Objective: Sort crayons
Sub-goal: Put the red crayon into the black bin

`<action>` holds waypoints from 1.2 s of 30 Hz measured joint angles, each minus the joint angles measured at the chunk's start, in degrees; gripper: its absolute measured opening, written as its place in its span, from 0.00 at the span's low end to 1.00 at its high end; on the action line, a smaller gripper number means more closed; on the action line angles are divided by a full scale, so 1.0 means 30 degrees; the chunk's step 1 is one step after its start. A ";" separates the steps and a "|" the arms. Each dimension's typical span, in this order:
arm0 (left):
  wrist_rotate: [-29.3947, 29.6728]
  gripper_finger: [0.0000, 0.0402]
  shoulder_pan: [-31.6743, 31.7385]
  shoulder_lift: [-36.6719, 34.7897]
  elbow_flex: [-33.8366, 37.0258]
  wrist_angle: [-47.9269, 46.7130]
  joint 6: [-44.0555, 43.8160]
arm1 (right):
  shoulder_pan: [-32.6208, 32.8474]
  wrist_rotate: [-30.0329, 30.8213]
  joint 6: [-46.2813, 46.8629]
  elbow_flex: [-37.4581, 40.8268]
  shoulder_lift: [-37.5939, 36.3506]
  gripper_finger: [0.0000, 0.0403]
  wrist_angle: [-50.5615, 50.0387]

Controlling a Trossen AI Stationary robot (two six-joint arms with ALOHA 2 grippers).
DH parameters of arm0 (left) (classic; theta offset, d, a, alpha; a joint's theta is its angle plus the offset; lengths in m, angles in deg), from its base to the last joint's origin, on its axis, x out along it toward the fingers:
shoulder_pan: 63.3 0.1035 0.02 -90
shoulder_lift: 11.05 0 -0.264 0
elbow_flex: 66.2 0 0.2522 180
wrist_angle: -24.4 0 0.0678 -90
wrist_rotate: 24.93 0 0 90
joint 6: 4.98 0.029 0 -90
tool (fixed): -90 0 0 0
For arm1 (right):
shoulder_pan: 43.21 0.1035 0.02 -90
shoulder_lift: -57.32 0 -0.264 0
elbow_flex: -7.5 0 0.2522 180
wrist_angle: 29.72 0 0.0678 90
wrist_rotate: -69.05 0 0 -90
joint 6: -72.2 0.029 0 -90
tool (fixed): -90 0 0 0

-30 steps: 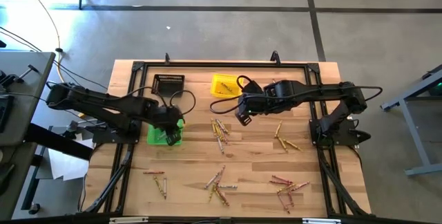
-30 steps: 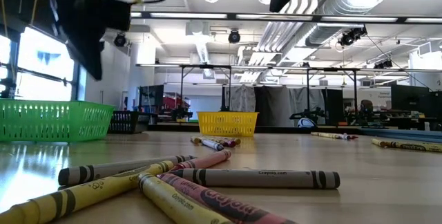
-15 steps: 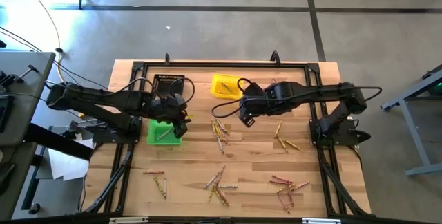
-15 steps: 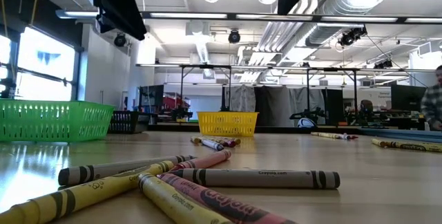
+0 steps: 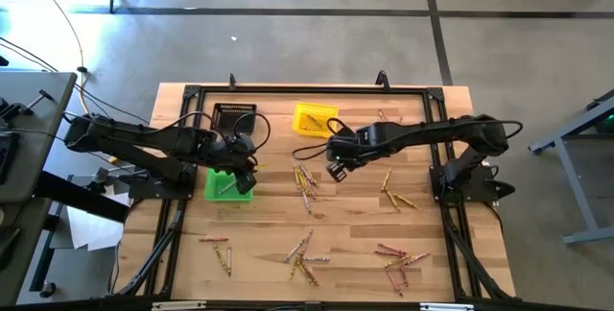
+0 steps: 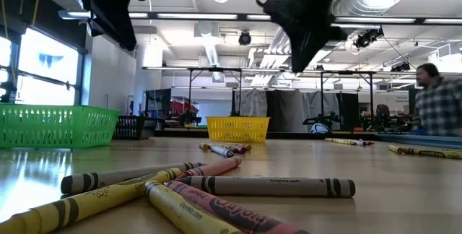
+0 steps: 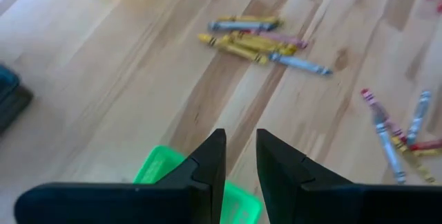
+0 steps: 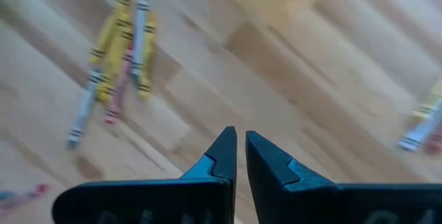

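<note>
Crayons lie in loose groups on the wooden table: a middle cluster (image 5: 305,181), shown as crayons (image 8: 121,51) in the right wrist view, a few at the right (image 5: 395,191), and more near the front (image 5: 302,258) (image 5: 398,258) (image 5: 221,251). My right gripper (image 5: 333,169) hangs shut just right of the middle cluster and above the table, with nothing between its fingers (image 8: 241,148). My left gripper (image 5: 245,153) hovers over the right edge of the green bin (image 5: 227,184). A narrow gap shows between its fingers (image 7: 241,155), with nothing in it.
A yellow bin (image 5: 312,119) and a black bin (image 5: 234,116) stand at the table's far side. A black frame (image 5: 288,90) runs round the tabletop. Bare wood lies between the crayon groups. A person (image 6: 437,107) stands in the room beyond the table.
My right gripper has come down toward the table, toward the middle crayon cluster. My left gripper has risen from the green bin and drawn a little toward the far edge. The crayons on the table have not moved.
</note>
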 joint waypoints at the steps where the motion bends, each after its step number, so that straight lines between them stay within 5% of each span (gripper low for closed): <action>1: 0.0006 0.17 0.0000 0.0000 0.0000 -0.0216 0.0000 | -0.0165 -0.0363 -0.0106 0.0265 0.0000 0.04 0.0820; 9: 0.0029 0.17 0.1141 -0.0699 0.0007 -0.1870 0.1817 | -0.1196 -0.4286 -0.1641 0.1950 0.0000 0.04 0.8148; 18: 0.0025 0.17 0.2332 -0.1618 0.0007 -0.2270 0.3410 | -0.0475 -0.3996 0.2680 0.3627 0.0294 0.04 0.9826; 27: 0.0159 0.17 0.2841 -0.2636 0.0022 -0.3911 0.3849 | 0.1052 -0.2949 0.4310 0.3632 0.0546 0.04 0.7109; 32: 0.0255 0.17 0.2858 -0.3150 0.0015 -0.4394 0.3987 | 0.1820 -0.4395 0.5719 0.3632 0.0551 0.04 0.2622; 36: 0.0255 0.17 0.2857 -0.3617 0.0015 -0.4590 0.3876 | 0.2797 -0.5414 0.6173 0.3635 0.0554 0.04 0.2364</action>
